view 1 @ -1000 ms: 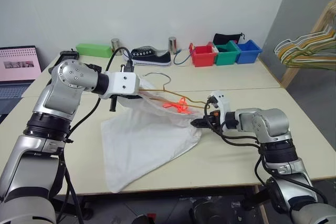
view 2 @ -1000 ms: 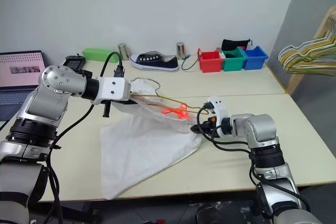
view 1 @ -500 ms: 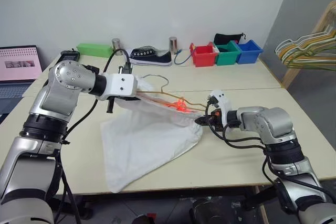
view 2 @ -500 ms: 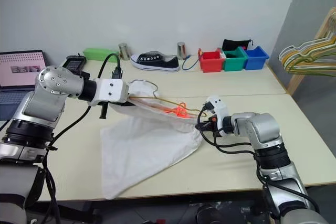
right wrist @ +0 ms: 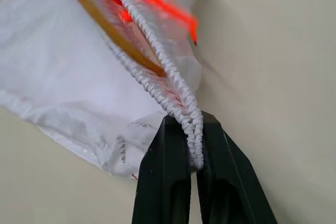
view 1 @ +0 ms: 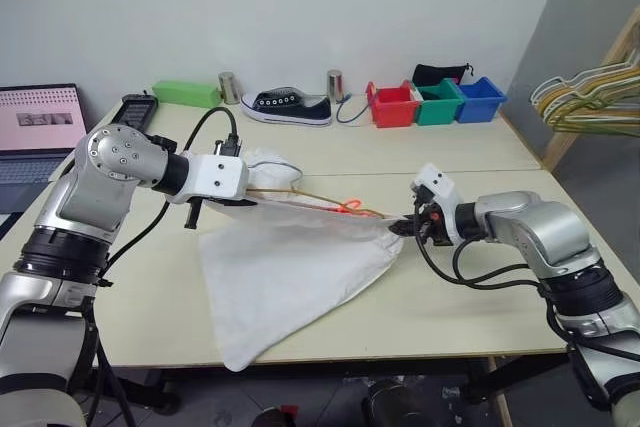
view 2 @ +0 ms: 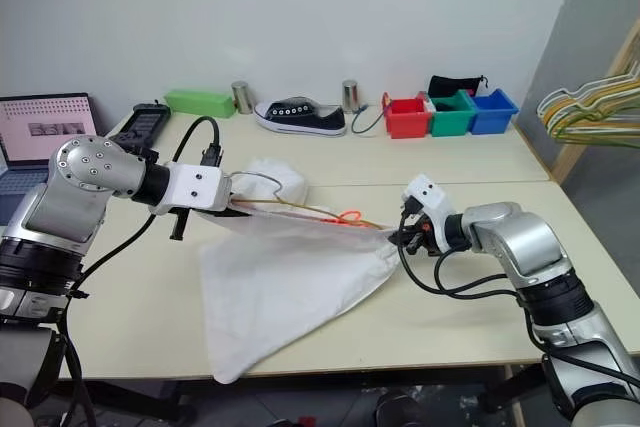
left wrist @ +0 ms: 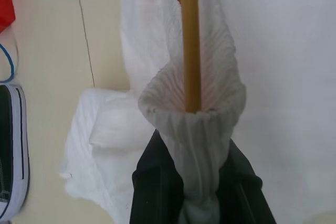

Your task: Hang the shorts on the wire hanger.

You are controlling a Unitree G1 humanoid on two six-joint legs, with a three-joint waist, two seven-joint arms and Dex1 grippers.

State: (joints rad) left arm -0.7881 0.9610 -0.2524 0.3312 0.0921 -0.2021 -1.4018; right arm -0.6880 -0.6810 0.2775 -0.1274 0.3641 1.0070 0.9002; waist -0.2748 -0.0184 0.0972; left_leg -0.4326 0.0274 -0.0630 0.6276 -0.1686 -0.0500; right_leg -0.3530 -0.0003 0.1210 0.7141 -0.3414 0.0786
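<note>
Both pincers, left (view 1: 243,190) and right (view 1: 403,230), pinch the shorts (view 1: 290,267) waistband taut

Bare table (view 1: 480,292) in front of the shorts (view 1: 290,272); shoe (view 1: 290,107) and bins (view 1: 435,102) probably well behind.

Robotics lab: pale tabletop (view 1: 470,297) against bare wall; laptop (view 1: 40,127), coloured bins (view 1: 435,105), hanger rack (view 1: 590,97) are seen.
</note>
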